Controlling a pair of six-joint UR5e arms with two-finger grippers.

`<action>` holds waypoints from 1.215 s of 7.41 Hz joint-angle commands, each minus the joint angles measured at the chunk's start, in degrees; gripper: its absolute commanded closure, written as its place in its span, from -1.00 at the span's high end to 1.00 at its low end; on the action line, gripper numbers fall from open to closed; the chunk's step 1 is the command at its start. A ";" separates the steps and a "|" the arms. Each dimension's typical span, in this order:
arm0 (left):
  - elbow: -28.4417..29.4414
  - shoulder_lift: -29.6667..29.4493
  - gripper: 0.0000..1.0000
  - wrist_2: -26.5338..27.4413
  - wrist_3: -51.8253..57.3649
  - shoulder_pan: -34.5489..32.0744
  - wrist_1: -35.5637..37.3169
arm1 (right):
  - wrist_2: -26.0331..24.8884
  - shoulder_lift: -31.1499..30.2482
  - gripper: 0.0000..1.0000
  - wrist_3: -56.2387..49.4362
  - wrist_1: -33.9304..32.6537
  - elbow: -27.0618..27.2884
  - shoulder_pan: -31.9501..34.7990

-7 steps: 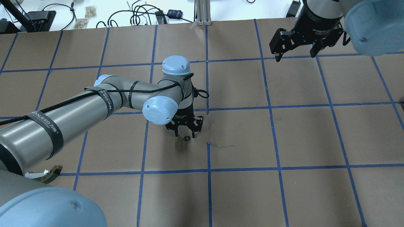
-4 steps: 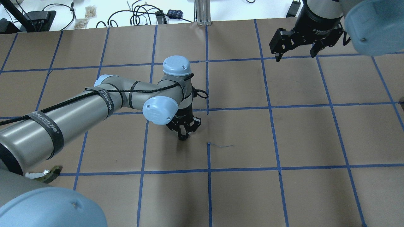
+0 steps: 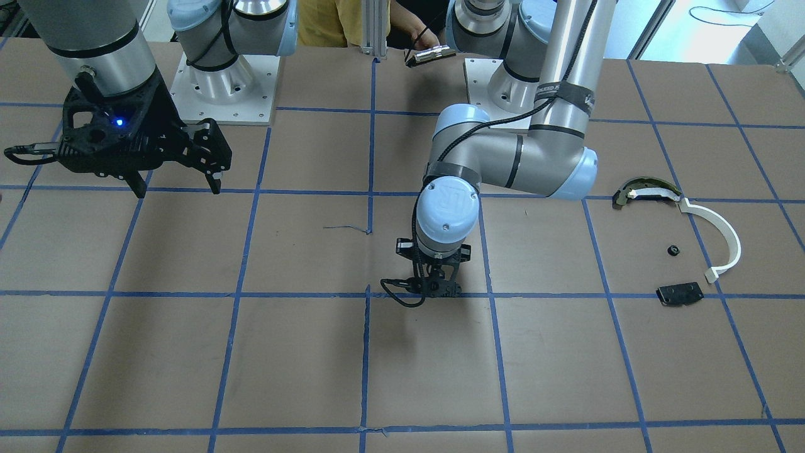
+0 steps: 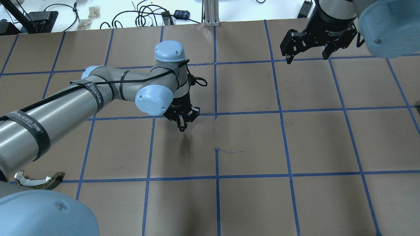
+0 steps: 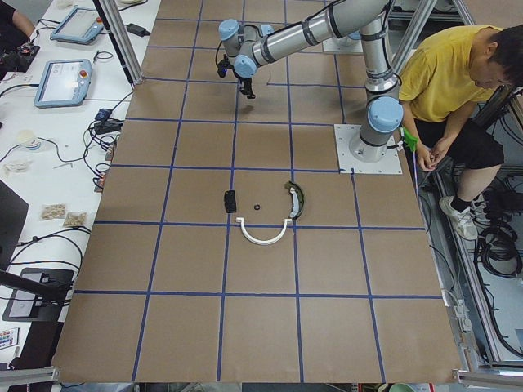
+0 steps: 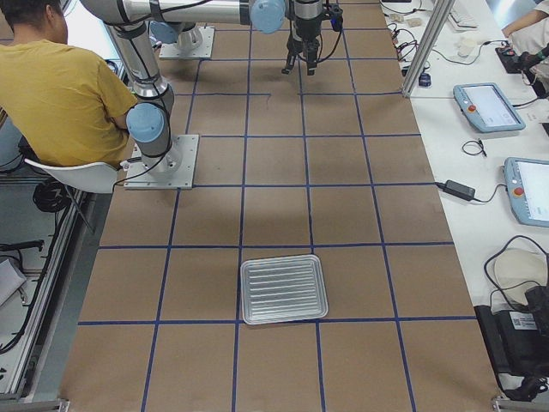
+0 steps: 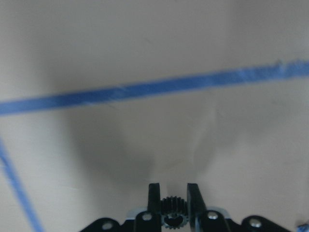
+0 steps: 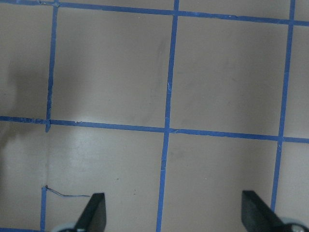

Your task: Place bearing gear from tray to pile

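Bearing gear [image 7: 174, 211] sat pinched between the two fingers of the left claw [image 7: 173, 193]. Its toothed black rim showed in the narrow gap between them in the left wrist view. That claw was drawn in tight on the part and pointed straight down over the middle of the desk [image 4: 249, 196], close to a crossing of blue tape lines. Its shadow lay apart from the tips on the brown paper, so the bearing gear hung clear of the surface.

The pile [image 5: 263, 238] lay well apart from it, toward the robot's left end of the desk. A white arc strip [image 3: 731, 238] curved round one side, and a dark olive-edged piece [image 3: 638, 190] sat at the arc's end nearer the robot. A flat black plate [image 3: 679, 294] lay near the other end. A small black round part [image 3: 673, 250] rested between plate and olive piece, touching neither.

The right claw [image 4: 307, 57] hung above the far side of the desk with its fingers spread wide and nothing between them.

A ribbed metal tray [image 6: 284, 288] lay flat at the robot's right end of the desk, far from both arms.
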 commanded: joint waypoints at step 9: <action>0.73 0.16 -1.00 12.28 36.95 44.25 -2.77 | 0.00 0.00 1.00 0.09 -0.08 0.00 0.00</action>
